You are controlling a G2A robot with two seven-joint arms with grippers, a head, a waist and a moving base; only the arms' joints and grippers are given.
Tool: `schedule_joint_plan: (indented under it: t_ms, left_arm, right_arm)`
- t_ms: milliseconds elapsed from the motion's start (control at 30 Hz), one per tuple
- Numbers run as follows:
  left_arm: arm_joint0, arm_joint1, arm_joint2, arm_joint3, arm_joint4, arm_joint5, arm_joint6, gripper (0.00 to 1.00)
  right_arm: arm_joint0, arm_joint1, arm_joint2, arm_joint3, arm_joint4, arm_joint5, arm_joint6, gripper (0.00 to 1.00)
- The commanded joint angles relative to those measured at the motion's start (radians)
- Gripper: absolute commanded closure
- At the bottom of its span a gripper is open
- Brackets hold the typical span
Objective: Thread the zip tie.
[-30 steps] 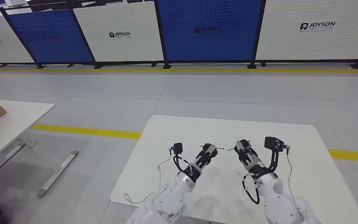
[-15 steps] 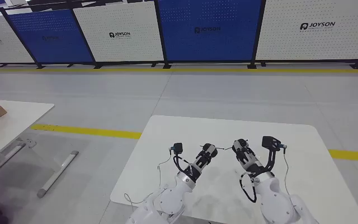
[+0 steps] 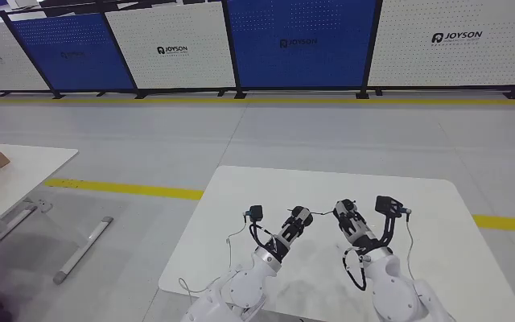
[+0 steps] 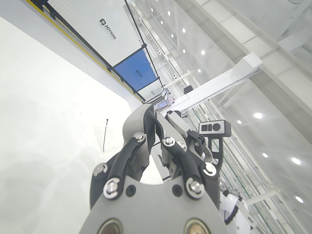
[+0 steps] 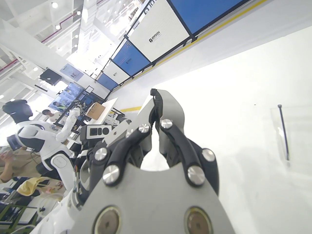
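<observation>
Right gripper [image 3: 342, 208] had closed in toward left gripper [image 3: 303, 212], at its 9 o'clock. Each set of fingers was clamped on its own zip tie [image 3: 322, 213], held above the surface [image 3: 418, 201], its long axis running 9-to-3 between them.

White table [image 3: 259, 191] with black zip tie [image 4: 105, 135]

The left pincer [image 4: 156, 122], pressed closed, hangs over the white table [image 4: 48, 98] near a loose zip tie [image 4: 105, 135].
</observation>
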Motion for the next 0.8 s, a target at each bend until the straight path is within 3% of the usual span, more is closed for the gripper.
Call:
schedule_joint_plan:
  t_ms: [0, 767]
  left_arm:
    - [0.0, 0.0, 0.0, 0.0, 0.0, 0.0, 0.0, 1.0]
    - [0.0, 0.0, 0.0, 0.0, 0.0, 0.0, 0.0, 1.0]
  right_arm:
    - [0.002, -0.002, 0.0, 0.001, -0.001, 0.005, -0.004, 1.0]
    - [0.004, -0.013, -0.004, 0.015, -0.008, 0.0, 0.009, 1.0]
